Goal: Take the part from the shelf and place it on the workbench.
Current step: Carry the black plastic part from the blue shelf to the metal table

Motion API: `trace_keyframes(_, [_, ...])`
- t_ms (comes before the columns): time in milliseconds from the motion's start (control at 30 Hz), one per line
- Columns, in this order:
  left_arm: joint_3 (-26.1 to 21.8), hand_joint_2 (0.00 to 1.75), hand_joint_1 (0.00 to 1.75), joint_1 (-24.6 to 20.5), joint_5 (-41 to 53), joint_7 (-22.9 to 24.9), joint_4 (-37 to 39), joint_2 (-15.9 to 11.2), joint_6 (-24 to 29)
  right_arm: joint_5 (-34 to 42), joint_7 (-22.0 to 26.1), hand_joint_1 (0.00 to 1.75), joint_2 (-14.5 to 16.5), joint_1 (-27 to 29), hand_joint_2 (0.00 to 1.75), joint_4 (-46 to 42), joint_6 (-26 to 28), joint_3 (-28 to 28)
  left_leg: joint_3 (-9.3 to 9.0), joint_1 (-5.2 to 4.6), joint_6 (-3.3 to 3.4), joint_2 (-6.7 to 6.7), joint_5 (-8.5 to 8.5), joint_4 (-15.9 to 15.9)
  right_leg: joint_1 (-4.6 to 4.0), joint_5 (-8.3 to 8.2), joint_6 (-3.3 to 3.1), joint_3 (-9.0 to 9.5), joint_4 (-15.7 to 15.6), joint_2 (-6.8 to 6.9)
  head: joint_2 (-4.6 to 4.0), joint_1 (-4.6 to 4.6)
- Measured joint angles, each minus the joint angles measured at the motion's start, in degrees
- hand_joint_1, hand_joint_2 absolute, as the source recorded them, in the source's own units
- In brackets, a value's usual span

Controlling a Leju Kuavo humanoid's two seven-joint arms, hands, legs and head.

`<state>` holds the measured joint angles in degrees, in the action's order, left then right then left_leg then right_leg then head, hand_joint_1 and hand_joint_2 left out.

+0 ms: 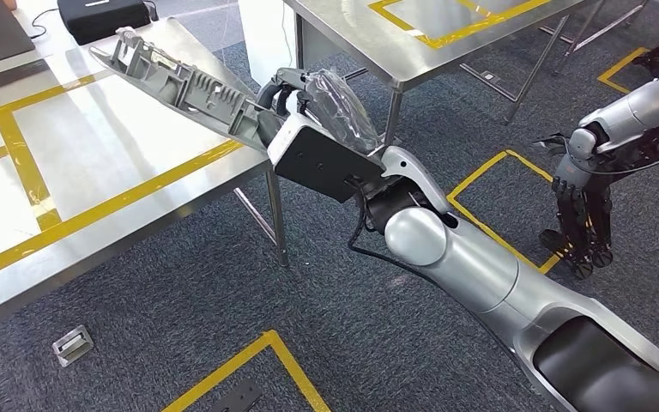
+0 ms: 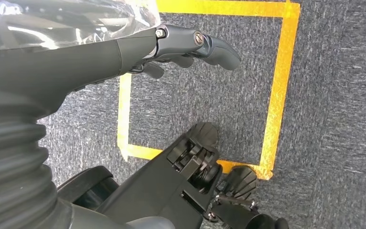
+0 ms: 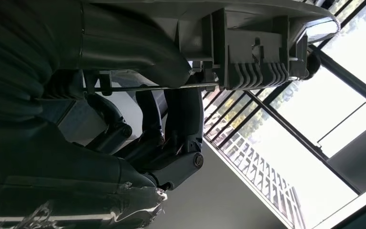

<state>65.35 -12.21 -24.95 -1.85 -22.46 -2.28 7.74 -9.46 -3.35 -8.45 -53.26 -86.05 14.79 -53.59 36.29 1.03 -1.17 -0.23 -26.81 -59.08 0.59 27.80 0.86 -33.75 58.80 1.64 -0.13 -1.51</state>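
The part [image 1: 180, 86] is a long grey ribbed plastic moulding. My right hand [image 1: 317, 103], wrapped in clear film, grips it at one end and holds it tilted above the edge of the steel workbench [image 1: 94, 180], which is marked with yellow tape. The part's free end reaches out over the bench top. In the right wrist view the part [image 3: 248, 52] lies across my dark fingers [image 3: 171, 143], which are curled around it. My left hand [image 1: 579, 215] hangs down at my side over the carpet, fingers loosely extended and holding nothing; the left wrist view shows this left hand [image 2: 186, 45] above a yellow floor square.
A second steel table [image 1: 446, 43] stands beyond the workbench, with a carpet gap between them. A black case [image 1: 103, 17] sits at the far end. A small metal bracket [image 1: 73, 343] and a dark plate [image 1: 236, 396] lie on the floor near yellow tape.
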Motion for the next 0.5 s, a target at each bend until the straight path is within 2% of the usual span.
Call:
trace_keyframes(100, [-0.03, 1.75, 0.00, 0.01, 0.13, 0.02, 0.02, 0.02, -0.03, -0.07, 0.55, 1.75, 1.09, -0.06, 1.75, 0.84, -0.16, -0.60, -0.49, -0.10, 0.82, -0.13, 0.22, 0.83, 0.22, -0.12, 0.53, 0.44, -0.63, 0.15, 0.00, 0.01])
trace_keyframes(167, [-0.05, 1.75, 0.00, -0.07, 0.21, 0.03, 0.03, 0.03, -0.03, -0.17, 0.67, 1.75, 1.51, -0.19, 1.75, 1.21, -0.11, -0.87, -1.43, 0.20, 1.19, -0.36, 0.79, 2.21, 0.26, 1.10, 0.61, -0.20, 1.23, -0.38, 0.00, -0.09])
trace_keyframes(200, [-0.07, 1.75, 0.00, -0.13, 0.25, 0.03, 0.03, 0.04, -0.03, -0.20, 0.72, 1.75, 1.57, -0.19, 1.75, 1.41, -0.06, -1.03, -1.76, 0.35, 1.27, -0.59, 0.95, 2.58, 0.33, 2.54, 0.61, -1.61, 4.14, -0.78, 0.00, -0.18])
trace_keyframes(267, [-0.08, 1.75, 0.00, -0.21, 0.28, 0.04, 0.04, 0.02, -0.03, -0.20, 0.80, 1.75, 1.61, 0.02, 1.75, 1.81, 0.07, -1.31, -1.90, 0.39, 1.27, -1.31, 0.91, 2.62, 0.48, 5.41, 0.81, -5.78, 11.76, -1.29, 0.00, -0.28])
trace_keyframes(300, [-0.08, 1.75, 0.00, -0.15, 0.30, 0.04, 0.05, 0.01, -0.04, -0.20, 0.81, 1.75, 1.61, 0.26, 1.75, 2.03, 0.13, -1.41, -1.93, 0.44, 1.15, -1.85, 0.81, 2.53, 0.59, 5.83, 0.97, -7.46, 14.42, -1.36, 0.00, -0.33])
trace_keyframes(333, [-0.08, 1.75, 0.00, -0.09, 0.32, 0.04, 0.05, -0.01, -0.04, -0.20, 0.81, 1.75, 1.60, 0.46, 1.75, 2.23, 0.18, -1.49, -1.95, 0.54, 0.92, -2.48, 0.65, 2.37, 0.73, 4.99, 1.11, -8.12, 14.82, -1.41, 0.00, -0.34])
trace_keyframes(367, [-0.09, 1.75, 0.00, -0.04, 0.34, 0.04, 0.06, -0.02, -0.05, -0.20, 0.81, 1.75, 1.59, 0.58, 1.75, 2.40, 0.20, -1.56, -1.96, 0.72, 0.58, -3.22, 0.40, 2.04, 0.94, 2.97, 1.28, -7.63, 12.84, -1.66, 0.00, -0.36])
trace_keyframes(400, [-0.11, 1.75, 0.00, -0.03, 0.37, 0.04, 0.06, -0.03, -0.05, -0.20, 0.80, 1.75, 1.59, 0.66, 1.75, 2.56, 0.21, -1.59, -1.94, 0.97, 0.14, -3.97, 0.02, 1.55, 1.24, 0.57, 1.50, -6.40, 9.37, -2.42, 0.00, -0.36])
trace_keyframes(433, [-0.13, 1.75, 0.00, -0.08, 0.39, 0.04, 0.07, -0.04, -0.05, -0.20, 0.79, 1.75, 1.54, 0.75, 1.75, 2.74, 0.21, -1.62, -1.74, 1.20, -0.35, -4.67, -0.37, 1.02, 1.51, -1.02, 1.74, -5.12, 6.26, -3.89, 0.00, -0.35])
trace_keyframes(467, [-0.15, 1.75, 0.00, -0.17, 0.43, 0.06, 0.08, -0.06, -0.04, -0.20, 0.79, 1.75, 1.50, 0.82, 1.75, 2.88, 0.22, -1.64, -1.34, 1.43, -0.83, -5.41, -0.68, 0.37, 1.75, -1.84, 1.74, -4.06, 3.65, -5.26, 0.00, -0.41])
trace_keyframes(500, [-0.17, 1.75, 0.00, -0.21, 0.48, 0.08, 0.08, -0.06, -0.04, -0.20, 0.79, 1.75, 1.45, 0.92, 1.75, 3.03, 0.24, -1.65, -0.85, 1.66, -1.32, -6.01, -0.79, -0.03, 1.79, -1.80, 1.57, -3.60, 2.48, -6.29, 0.00, -0.44])
